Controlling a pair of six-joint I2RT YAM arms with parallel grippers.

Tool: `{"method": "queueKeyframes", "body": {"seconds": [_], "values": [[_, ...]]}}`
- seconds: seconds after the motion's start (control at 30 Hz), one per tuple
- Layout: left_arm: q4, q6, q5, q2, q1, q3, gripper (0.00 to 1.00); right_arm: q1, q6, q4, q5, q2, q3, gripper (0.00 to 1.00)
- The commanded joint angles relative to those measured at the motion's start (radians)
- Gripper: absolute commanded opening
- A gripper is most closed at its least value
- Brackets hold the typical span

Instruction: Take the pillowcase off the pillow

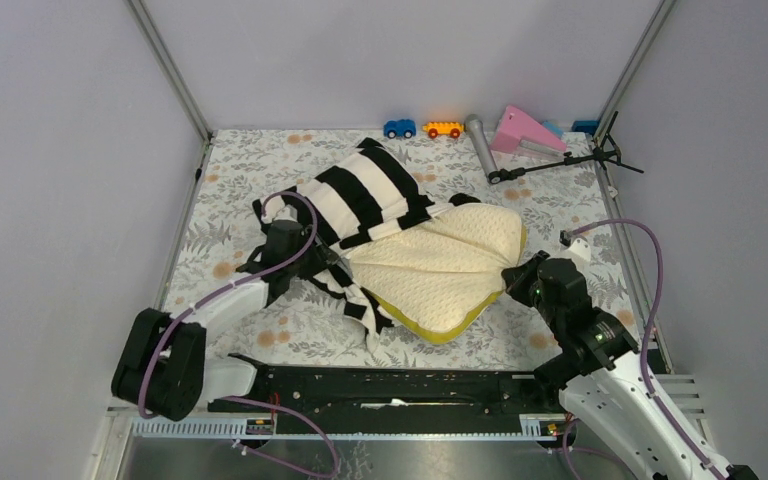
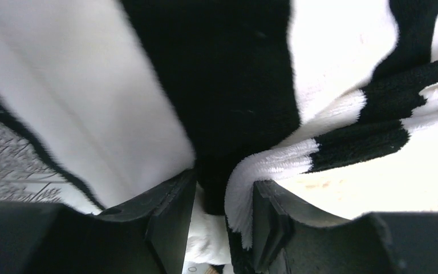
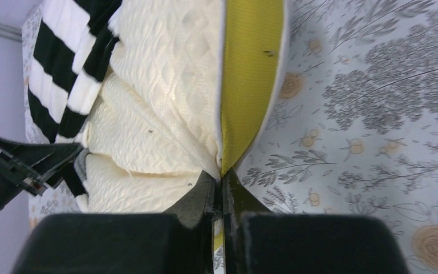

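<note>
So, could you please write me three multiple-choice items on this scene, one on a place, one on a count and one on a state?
1. Where does the right gripper grip the pillow?
A. its middle
B. its far edge
C. its corner, by the yellow side band

2. How many toy cars stand at the far edge of the floral table cloth?
A. one
B. two
C. four

3. What is the left gripper doing?
A. part open around a fold of the striped pillowcase
B. hanging shut above the table
C. holding a toy car

Answers:
1 C: the right wrist view shows the fingers pinched on the seam beside the yellow band.
2 B: there is a blue toy car and an orange toy car.
3 A: the left wrist view shows a fold of striped fabric between the fingers.
</note>
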Motion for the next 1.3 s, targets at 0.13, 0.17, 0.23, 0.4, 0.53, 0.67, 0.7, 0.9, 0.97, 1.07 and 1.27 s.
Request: {"method": "queueKeyframes", "body": {"seconds": [0.13,0.17,0.23,0.4,0.53,0.67,0.7,0.9,0.97,1.07,1.27], "values": [[-0.07,-0.033,-0.174,-0.194,0.095,-0.089,0.44,-0.02,-0.093,-0.055,0.319,-0.003,0.103,0.0],[-0.067,-0.018,-0.147,-0.221,0.095,-0.086,0.45,-0.02,-0.141,-0.015,0.242,0.0,0.097,0.04],[-0.035,0.002,-0.051,-0.256,0.095,-0.082,0.48,-0.021,-0.243,0.079,0.051,0.002,0.075,0.21],[-0.008,-0.008,0.183,-0.3,0.074,-0.043,0.63,-0.02,-0.355,0.143,-0.186,0.087,0.13,0.62],[-0.114,0.021,0.123,-0.392,0.0,0.044,0.78,-0.02,-0.393,-0.001,-0.2,0.215,0.285,0.98],[-0.201,0.046,0.073,-0.457,-0.05,0.132,0.87,-0.02,-0.385,-0.058,-0.167,0.221,0.354,1.0],[-0.21,0.047,0.078,-0.464,-0.056,0.145,0.88,-0.019,-0.379,-0.055,-0.17,0.207,0.356,1.0],[-0.201,0.061,0.115,-0.438,-0.123,0.167,0.99,-0.02,-0.341,-0.073,-0.258,0.228,0.35,0.99],[-0.188,0.06,0.101,-0.411,-0.172,0.166,0.99,-0.021,-0.331,-0.101,-0.307,0.28,0.353,1.0],[-0.176,0.045,0.037,-0.365,-0.269,0.165,0.99,-0.021,-0.3,-0.141,-0.316,0.342,0.347,1.0],[-0.171,0.02,-0.032,-0.302,-0.37,0.14,0.99,-0.02,-0.177,-0.034,-0.368,0.356,0.186,1.0]]}}
